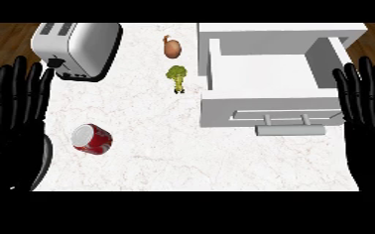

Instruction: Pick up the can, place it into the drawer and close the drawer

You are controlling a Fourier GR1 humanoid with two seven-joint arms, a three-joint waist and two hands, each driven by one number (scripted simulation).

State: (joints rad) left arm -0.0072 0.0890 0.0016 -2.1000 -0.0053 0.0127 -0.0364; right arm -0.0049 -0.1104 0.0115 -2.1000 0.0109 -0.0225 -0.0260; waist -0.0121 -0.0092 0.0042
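Note:
A red can [92, 139] with a silver top stands upright on the white marble counter at the lower left. The white drawer [273, 77] stands pulled open at the upper right, its inside bare, with a bar handle [291, 120] on its front. My left hand [22, 110] rests open at the left edge, fingers up, just left of the can and apart from it. My right hand [356, 104] rests open at the right edge, fingers up, beside the drawer's right wall. Neither hand holds anything.
A silver toaster [77, 48] stands at the upper left. A brown onion [172, 47] and a green broccoli floret [176, 77] lie just left of the drawer. The counter [183, 148] ends in wooden floor at both top corners.

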